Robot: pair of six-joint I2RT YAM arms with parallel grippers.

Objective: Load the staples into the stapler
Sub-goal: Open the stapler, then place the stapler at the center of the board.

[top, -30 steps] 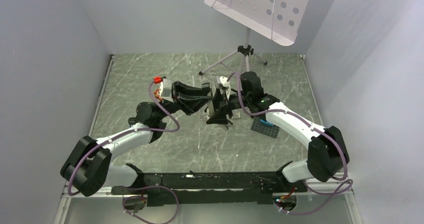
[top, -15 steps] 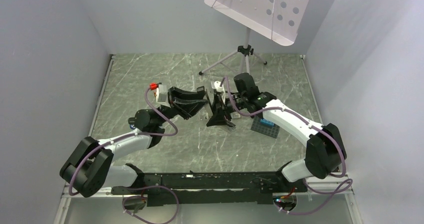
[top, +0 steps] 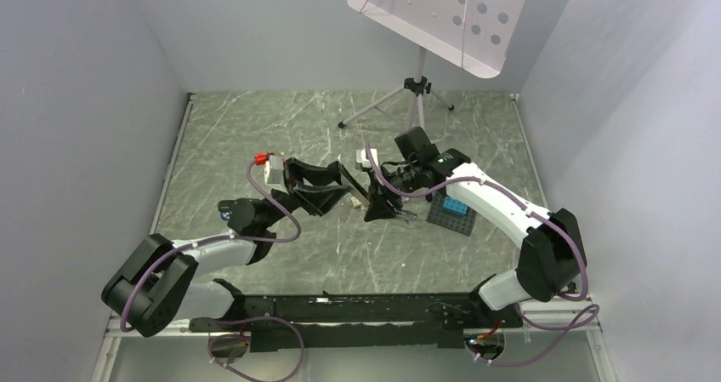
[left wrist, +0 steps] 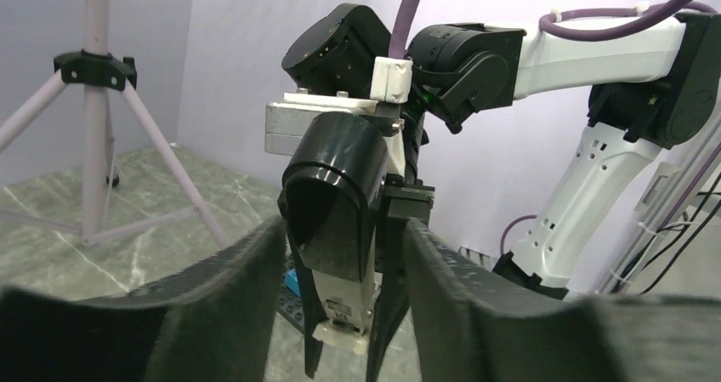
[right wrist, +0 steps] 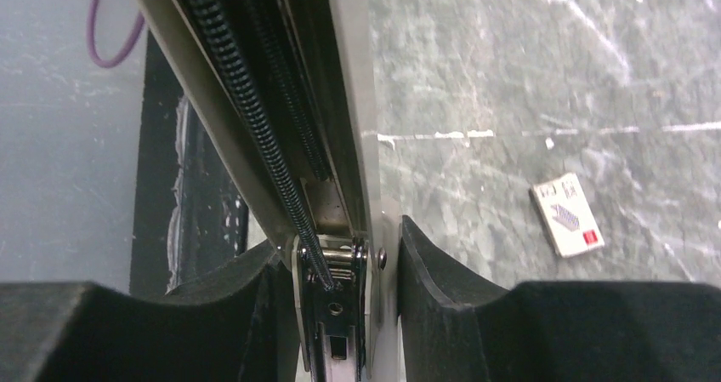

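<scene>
The black stapler point(top: 383, 205) stands tilted over the table's middle, opened up. My right gripper point(top: 393, 193) is shut on it. In the right wrist view its fingers point(right wrist: 442, 271) clamp the stapler's metal rail point(right wrist: 340, 127), and the rail's spring shows. My left gripper point(top: 344, 191) is open just left of the stapler. In the left wrist view point(left wrist: 343, 229) the stapler's black cover point(left wrist: 336, 186) shows between and beyond the fingers. I see no loose silver staple block. A small white and red box point(right wrist: 568, 214) lies on the table.
A dark baseplate with a blue brick point(top: 451, 212) lies right of the stapler. A tripod point(top: 414, 88) carrying a white perforated board stands at the back; it also shows in the left wrist view point(left wrist: 93, 67). Grey walls close in three sides.
Both grippers have moved toward the near side. The right one carried the stapler nearer and tilted it. The left gripper has opened wider, still close to the stapler.
</scene>
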